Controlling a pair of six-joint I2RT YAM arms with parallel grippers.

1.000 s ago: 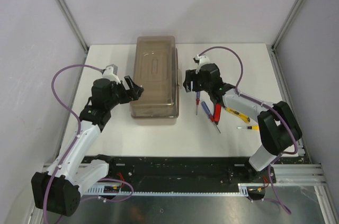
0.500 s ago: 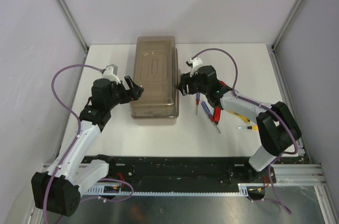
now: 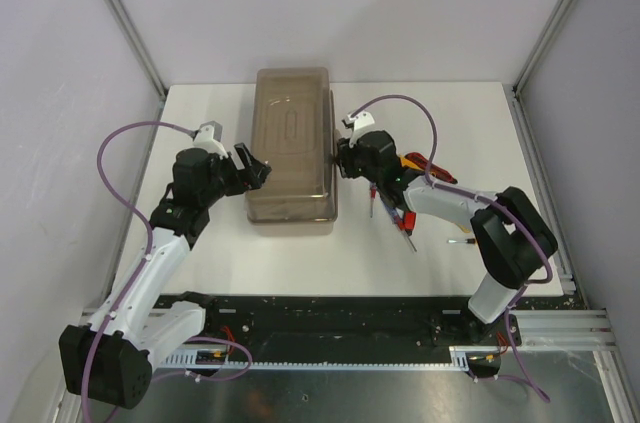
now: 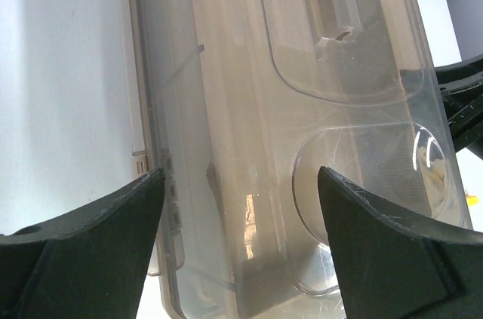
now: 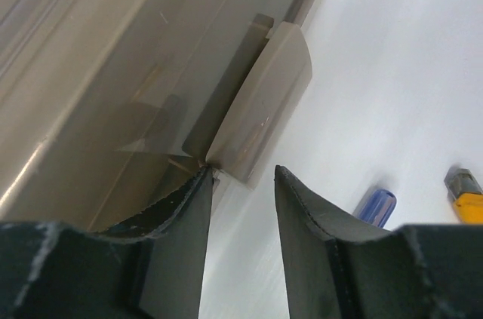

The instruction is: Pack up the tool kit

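The beige toolbox (image 3: 292,148) with its smoky lid shut lies lengthwise in the middle of the white table. My left gripper (image 3: 254,165) is open at the box's left side, its jaws framing the lid (image 4: 302,108). My right gripper (image 3: 340,161) is closing at the box's right side, with its left fingertip (image 5: 200,183) touching the lower edge of the beige latch (image 5: 260,104). Several small tools lie right of the box: a blue-handled screwdriver (image 3: 388,209), a red-handled one (image 3: 408,213), yellow-handled ones (image 3: 468,240) and red-handled pliers (image 3: 425,165).
The blue handle tip (image 5: 375,206) and a yellow tool end (image 5: 466,197) show in the right wrist view. Grey walls and metal posts enclose the table. The black rail (image 3: 330,318) runs along the near edge.
My right gripper has moved left from above the loose tools to the toolbox's right side, reaching the latch. The left arm has not moved.
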